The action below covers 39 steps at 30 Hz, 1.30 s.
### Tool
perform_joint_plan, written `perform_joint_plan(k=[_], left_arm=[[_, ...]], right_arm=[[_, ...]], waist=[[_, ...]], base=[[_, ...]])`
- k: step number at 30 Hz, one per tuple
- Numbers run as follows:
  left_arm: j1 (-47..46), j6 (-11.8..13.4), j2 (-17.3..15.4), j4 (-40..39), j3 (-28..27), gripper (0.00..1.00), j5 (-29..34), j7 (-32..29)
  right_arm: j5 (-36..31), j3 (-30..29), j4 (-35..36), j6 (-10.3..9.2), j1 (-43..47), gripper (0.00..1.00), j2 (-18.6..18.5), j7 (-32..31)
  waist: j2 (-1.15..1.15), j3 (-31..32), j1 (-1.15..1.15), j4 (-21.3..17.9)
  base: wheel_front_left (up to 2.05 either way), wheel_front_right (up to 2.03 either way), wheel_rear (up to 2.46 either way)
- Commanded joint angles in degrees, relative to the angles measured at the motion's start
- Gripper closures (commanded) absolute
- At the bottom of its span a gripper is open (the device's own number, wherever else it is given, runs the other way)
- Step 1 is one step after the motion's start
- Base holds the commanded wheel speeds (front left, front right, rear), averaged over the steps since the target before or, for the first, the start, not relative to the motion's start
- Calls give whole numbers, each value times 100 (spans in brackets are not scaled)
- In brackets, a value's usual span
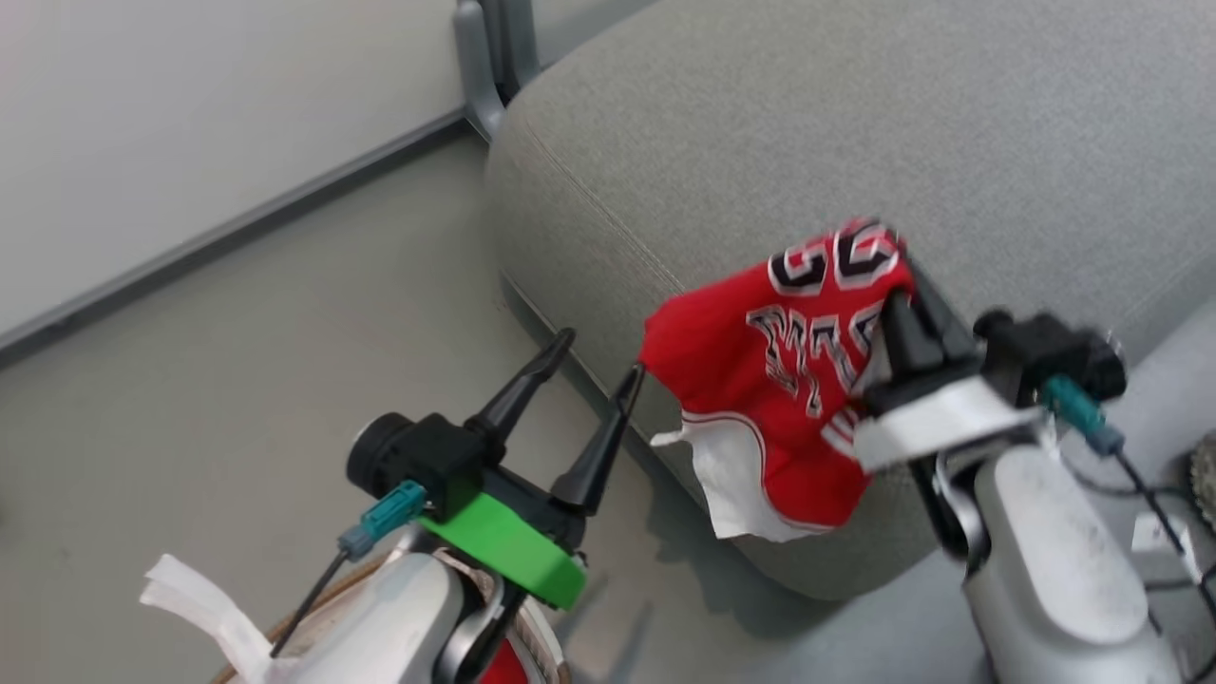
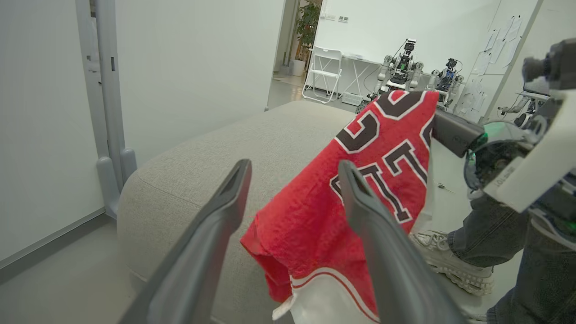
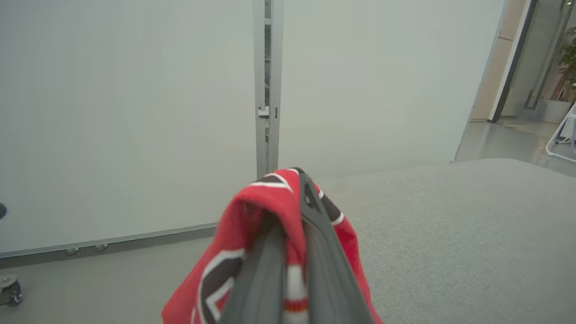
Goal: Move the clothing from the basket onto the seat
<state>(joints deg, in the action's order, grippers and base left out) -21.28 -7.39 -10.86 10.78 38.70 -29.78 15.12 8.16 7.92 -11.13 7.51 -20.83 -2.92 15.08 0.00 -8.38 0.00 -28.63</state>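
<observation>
I see the jersey (image 1: 741, 351) as crinkled red cloth, the seat (image 1: 807, 114) as matt grey woven fabric, the left fingers (image 2: 216, 229) as smooth dark plastic.

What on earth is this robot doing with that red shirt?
It is moving laundry from a basket onto a grey seat. Its right gripper is shut on a red jersey and holds it up at the seat's edge, the cloth hanging loose, not yet laid down. The left gripper is open and empty, its fingers close to the jersey's lower corner. The basket's rim shows below the left arm.
</observation>
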Motion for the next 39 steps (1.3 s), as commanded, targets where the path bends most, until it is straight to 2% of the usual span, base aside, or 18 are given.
perform_joint_plan(k=[1, 3, 6, 12, 16, 20, 21, 22, 23, 24, 28, 30, 39], left_arm=[[-5, -13, -144, -39, -103, 0, 55, 4], [93, -13, -299, -101, -213, 0, 105, 3], [73, -13, -499, -274, -242, 0, 160, 4], [-67, -13, -920, -465, -207, 0, 94, 3], [-139, -13, -1036, -567, -175, 0, 6, 4], [-247, -13, -1074, -568, -165, 0, -56, 4], [-252, -13, -1073, -554, -175, 0, -61, 4], [-256, -13, -1065, -535, -189, 0, -77, 4], [-255, -13, -1051, -513, -211, 0, -95, 4], [-264, -13, -1038, -482, -236, 0, -96, 3], [-240, -13, -988, -374, -345, 0, -72, 4], [-179, -13, -914, -334, -437, 0, -60, 4], [249, -13, -544, 17, -765, 0, 39, 4]], right_arm=[[-188, -81, -50, -5, -400, 100, -5, 13], [-414, -169, -173, -4, -922, 100, -86, 14], [-838, -340, -367, -6, -1804, 100, -383, 13], [-1582, -1022, -1077, -6, -3220, 100, -617, 13], [-2235, -1565, -1652, -6, -3752, 100, -687, -122], [-2833, -2301, -2120, -6, -3785, 100, -598, -178], [-2959, -2434, -2203, -6, -3726, 93, -561, -155], [-3082, -2614, -2322, -6, -3640, 64, -498, -136], [-3147, -2749, -2416, -6, -3555, 12, -453, -129], [-3236, -2905, -2531, -6, -3447, 0, -387, -89], [-3390, -3330, -2760, -6, -3047, 0, -207, 6], [-3145, -3433, -2634, -6, -2818, 0, -113, 10], [-2221, -2740, -1719, -6, -1017, 0, -53, 17]], waist=[[0, -603, 0, -199], [0, -816, 0, -181], [0, -1222, 0, 81], [0, -1853, 0, 611], [0, -2159, 0, 953], [0, -2352, 0, 1243], [0, -2373, 0, 1294], [0, -2388, 0, 1353], [0, -2391, 0, 1393], [0, -2388, 0, 1430], [0, -2269, 0, 1488], [0, -2147, 0, 1494], [0, -1278, 0, 1570]], base=[[0, 0, 0], [0, 0, 0], [0, 0, 0], [0, 0, 0], [0, 0, 0], [0, 0, 0], [0, 0, 0], [0, 0, 0], [0, 0, 0], [0, 0, 0], [0, 0, 0], [0, 0, 0], [0, 0, 0]])
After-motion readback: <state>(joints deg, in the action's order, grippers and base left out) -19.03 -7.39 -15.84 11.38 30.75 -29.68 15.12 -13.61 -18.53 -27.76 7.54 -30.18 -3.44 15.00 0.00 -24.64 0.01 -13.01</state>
